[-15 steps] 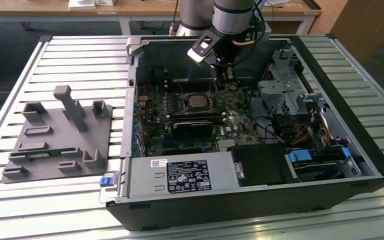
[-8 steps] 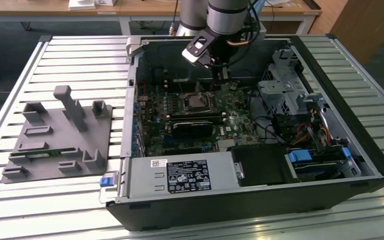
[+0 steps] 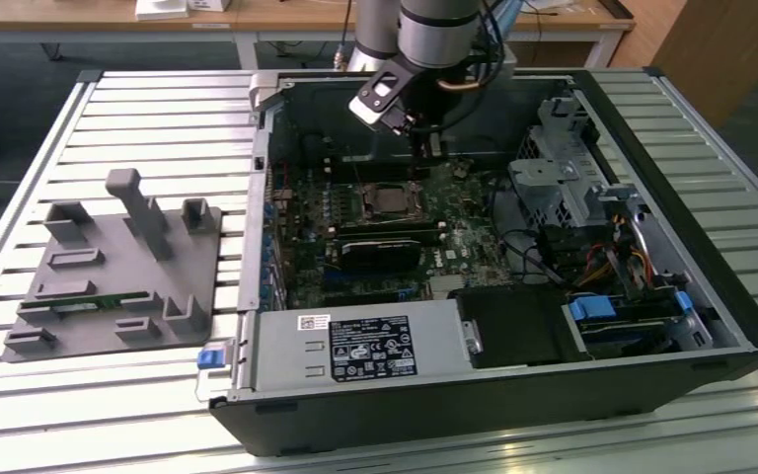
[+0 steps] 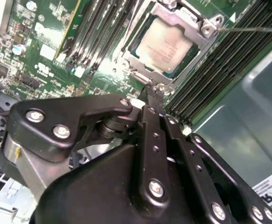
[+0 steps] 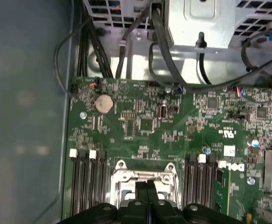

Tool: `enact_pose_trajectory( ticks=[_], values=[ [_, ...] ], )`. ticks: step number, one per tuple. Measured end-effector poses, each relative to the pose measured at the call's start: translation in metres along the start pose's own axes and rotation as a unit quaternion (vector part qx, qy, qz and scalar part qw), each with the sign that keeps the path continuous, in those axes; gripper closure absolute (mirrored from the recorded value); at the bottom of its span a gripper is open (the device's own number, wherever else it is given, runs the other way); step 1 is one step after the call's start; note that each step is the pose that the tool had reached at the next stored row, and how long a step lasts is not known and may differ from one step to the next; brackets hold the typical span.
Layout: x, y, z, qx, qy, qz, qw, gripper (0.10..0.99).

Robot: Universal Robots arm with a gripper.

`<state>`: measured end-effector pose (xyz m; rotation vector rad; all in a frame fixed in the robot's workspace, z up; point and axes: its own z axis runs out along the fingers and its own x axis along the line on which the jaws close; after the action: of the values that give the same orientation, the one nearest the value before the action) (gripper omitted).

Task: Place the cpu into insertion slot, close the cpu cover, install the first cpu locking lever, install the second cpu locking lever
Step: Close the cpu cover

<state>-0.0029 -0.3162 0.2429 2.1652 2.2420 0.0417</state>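
Your black two-finger end effector [image 3: 421, 153] comes down from 12 o'clock in the exterior view into the open black computer case [image 3: 695, 296]. The tip hangs near the small square dark-framed insertion slot [image 3: 386, 200], at about 1 o'clock of it. In both wrist views the fingers are pressed together with nothing between them.

In the second wrist view the flat square pale silvery-beige cpu [image 4: 166, 44] sits seated in the slot. The thin square silvery metal cpu cover [image 4: 137, 63] lies flat around it, and the chip's top shows through the window. The end effector [image 4: 153, 93] tip is just beside the cover's edge, next to a small screw; you cannot tell if it touches. A thin silvery metal lever rod [image 4: 253, 29] runs off from one cover corner across the long black memory slots [image 4: 234, 51]. Latched or not, cannot tell.

In the first wrist view the closed fingers [image 5: 140, 196] overlap the cover's window. The green circuit board [image 5: 145, 126] carries a round silver coin battery [image 5: 104, 103].

In the exterior view:
- A long black rectangular card [image 3: 382, 252] lies at 6 o'clock of the slot.
- A silver-grey box with a black-and-white label [image 3: 352, 351] sits at the case's 6 o'clock edge.
- A grey moulded parts fixture [image 3: 115, 267] rests at 9 o'clock of the case, apart from it, on the white slatted metal tabletop [image 3: 155, 109].
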Motion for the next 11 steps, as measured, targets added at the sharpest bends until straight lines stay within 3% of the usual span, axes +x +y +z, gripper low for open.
enact_pose_trajectory(
  ticks=[6,11],
  values=[
    [0.0001,-0.0039,0.0013,0.0002,0.0001,0.000,1.0000,0.980],
    [-0.0010,-0.0043,0.0083,0.0056,0.0002,0.000,1.0000,0.980]
  ],
)
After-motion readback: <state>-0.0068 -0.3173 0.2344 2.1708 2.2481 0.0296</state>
